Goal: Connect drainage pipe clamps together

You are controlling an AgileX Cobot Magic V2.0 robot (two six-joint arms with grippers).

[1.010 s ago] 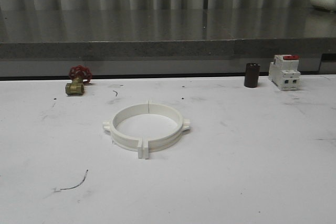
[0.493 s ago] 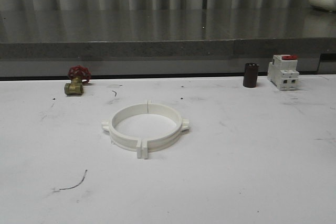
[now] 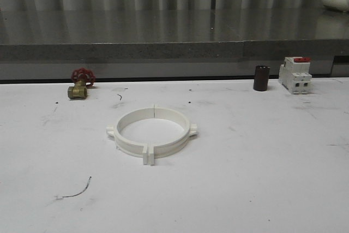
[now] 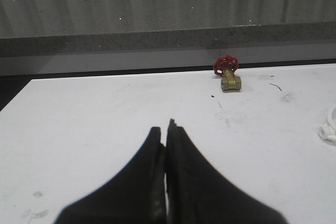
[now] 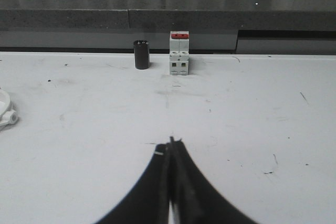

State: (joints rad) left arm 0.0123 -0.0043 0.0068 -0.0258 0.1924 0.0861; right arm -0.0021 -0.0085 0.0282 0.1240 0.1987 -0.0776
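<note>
The two white drainage pipe clamps [image 3: 151,131] lie on the white table as one closed ring, their flanged ends meeting at the front and back, a small tab on each side. One tab edge shows in the left wrist view as the clamps [image 4: 329,127], another in the right wrist view as the clamps [image 5: 6,113]. My left gripper [image 4: 166,128] is shut and empty over bare table, well off to the ring's left. My right gripper [image 5: 170,143] is shut and empty, off to the ring's right.
A brass valve with a red handwheel [image 3: 80,84] stands at the back left. At the back right are a dark cylinder [image 3: 261,78] and a white breaker with a red switch [image 3: 295,75]. A thin dark scratch marks the table top at the front left. A grey ledge [image 3: 174,50] bounds the table's far edge.
</note>
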